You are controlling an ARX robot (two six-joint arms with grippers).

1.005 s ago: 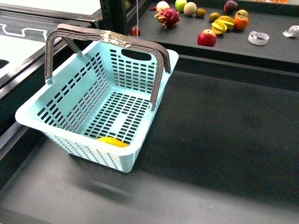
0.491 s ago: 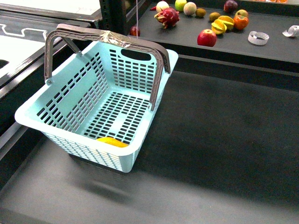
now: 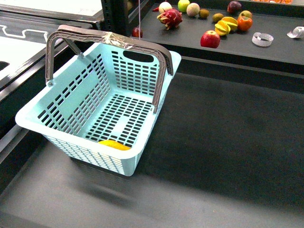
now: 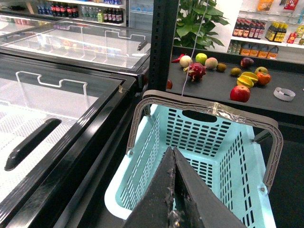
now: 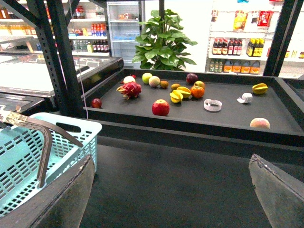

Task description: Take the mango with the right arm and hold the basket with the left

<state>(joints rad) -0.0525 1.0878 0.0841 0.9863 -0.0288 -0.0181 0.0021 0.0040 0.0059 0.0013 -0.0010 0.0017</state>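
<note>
The basket (image 3: 102,107) stands on the dark worktop (image 3: 223,142), on my left side, with both grey-brown handles (image 3: 109,40) raised and meeting above it, bound with clear tape at the top. The mango (image 3: 114,144) lies inside the basket on its slotted floor, against the near wall; it lies well below the rim.

My left claw (image 4: 174,190) is above the near end of the basket in the left wrist view, its two fingers pressed together with nothing between them. It touches neither the handles nor the rim.

My right claw (image 5: 171,190) is spread wide in the right wrist view, one finger (image 5: 61,199) near the basket's corner and the other well apart from it, holding nothing.

On the raised shelf (image 3: 275,52) behind the worktop lie a red apple (image 3: 210,38), a dragon fruit (image 3: 170,17) and other fruits, all well apart from the basket.
</note>
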